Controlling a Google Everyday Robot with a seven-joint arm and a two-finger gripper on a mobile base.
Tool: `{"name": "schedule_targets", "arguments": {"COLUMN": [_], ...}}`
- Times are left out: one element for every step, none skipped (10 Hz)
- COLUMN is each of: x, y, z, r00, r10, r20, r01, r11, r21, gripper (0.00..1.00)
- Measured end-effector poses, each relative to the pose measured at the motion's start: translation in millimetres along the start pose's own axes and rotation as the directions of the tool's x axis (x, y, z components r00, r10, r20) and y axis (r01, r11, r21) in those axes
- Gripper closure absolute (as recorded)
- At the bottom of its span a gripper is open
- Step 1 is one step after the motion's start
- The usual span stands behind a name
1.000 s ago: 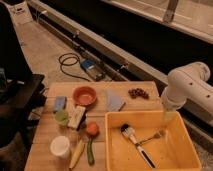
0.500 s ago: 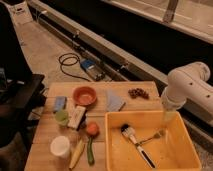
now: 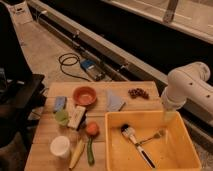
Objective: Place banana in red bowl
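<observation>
The banana (image 3: pixel 77 151) lies pale yellow near the wooden table's (image 3: pixel 45 135) front edge, between a white cup (image 3: pixel 60 146) and a dark green vegetable (image 3: pixel 90 150). The red bowl (image 3: pixel 84 95) stands upright near the table's far edge, left of centre, and nothing shows inside it. My white arm (image 3: pixel 187 87) comes in from the right. Its gripper (image 3: pixel 167 119) hangs over the far right corner of a yellow bin (image 3: pixel 145 114), far from both the banana and the bowl.
The yellow bin holds a brush (image 3: pixel 134 141) and a fork (image 3: pixel 153 136). An orange-red fruit (image 3: pixel 91 129), a white block (image 3: pixel 77 116), a green item (image 3: pixel 62 116), a blue sponge (image 3: pixel 60 103), a grey-blue cloth (image 3: pixel 115 101) and dark grapes (image 3: pixel 138 93) lie on the table. Cables (image 3: pixel 70 64) lie on the floor behind.
</observation>
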Motion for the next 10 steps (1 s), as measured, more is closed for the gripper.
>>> {"name": "schedule_targets", "arguments": {"x": [-0.4, -2.1, -9.3, -18.9, -35.5, -58.3, -87.0, -112.6, -134.0, -157.4], "y": [0.1, -0.4, -0.9, -1.4, -1.2, 0.5, 3.3, 8.6, 17.4, 32.0], "z": [-0.3, -3.1, -12.9, -20.6, -28.5, -35.3, -40.5, -43.4, -44.5, -44.5], "r00": [1.0, 1.0, 0.997, 0.992, 0.983, 0.967, 0.943, 0.915, 0.878, 0.819], "r10": [-0.001, -0.014, -0.073, -0.124, -0.186, -0.255, -0.332, -0.402, -0.479, -0.573], "r20": [0.0, -0.003, -0.006, -0.008, -0.006, -0.001, 0.011, 0.023, 0.022, 0.016], "r01": [0.001, 0.014, 0.073, 0.125, 0.186, 0.254, 0.33, 0.399, 0.475, 0.569], "r11": [1.0, 1.0, 0.997, 0.991, 0.981, 0.965, 0.941, 0.913, 0.875, 0.816], "r21": [0.002, 0.013, 0.031, 0.041, 0.053, 0.063, 0.072, 0.081, 0.094, 0.105], "gripper": [0.35, 0.35, 0.35, 0.35, 0.35, 0.35, 0.35, 0.35, 0.35, 0.35]}}
